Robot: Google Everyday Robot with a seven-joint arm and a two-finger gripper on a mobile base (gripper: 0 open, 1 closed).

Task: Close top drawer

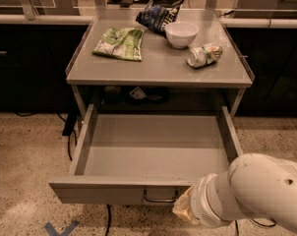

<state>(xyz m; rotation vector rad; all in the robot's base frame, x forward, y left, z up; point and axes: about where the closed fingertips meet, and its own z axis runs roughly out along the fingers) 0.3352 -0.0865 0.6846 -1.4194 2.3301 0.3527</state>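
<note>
The top drawer of the grey cabinet stands pulled far out toward me, its plain grey inside empty. Its flat front panel faces me, with a small dark wire handle at the centre. My gripper is at the end of the white arm at the lower right, just right of the handle and against the front panel. Its tip is wrapped in tan material and in plain view at the end of the arm.
The cabinet top holds a green bag, a dark chip bag, a white bowl and a crushed can. Dark counters stand behind on both sides. Cables hang at the left. Blue tape marks the speckled floor.
</note>
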